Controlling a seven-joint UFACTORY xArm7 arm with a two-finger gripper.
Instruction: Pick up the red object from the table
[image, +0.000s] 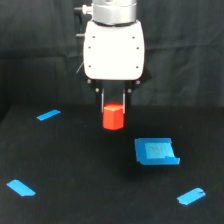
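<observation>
Gripper (114, 102) grasps small matte red-orange block (113, 116) by its upper flats | block hangs above black table (75, 165), blue tray (156, 151) at 4 o'clock | you likely hold something light, rigid, non-fragile

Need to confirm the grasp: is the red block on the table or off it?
Cannot tell for sure. The tool is shut on the red block, upright between its fingers; contact with the table is unclear.

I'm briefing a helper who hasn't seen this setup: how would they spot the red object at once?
Find the white gripper hanging over the black table. The red object sits between its dark fingers, just below the white body. It is the only red thing: a chunky block, while the blue tray and blue tape strips are flat.
</observation>
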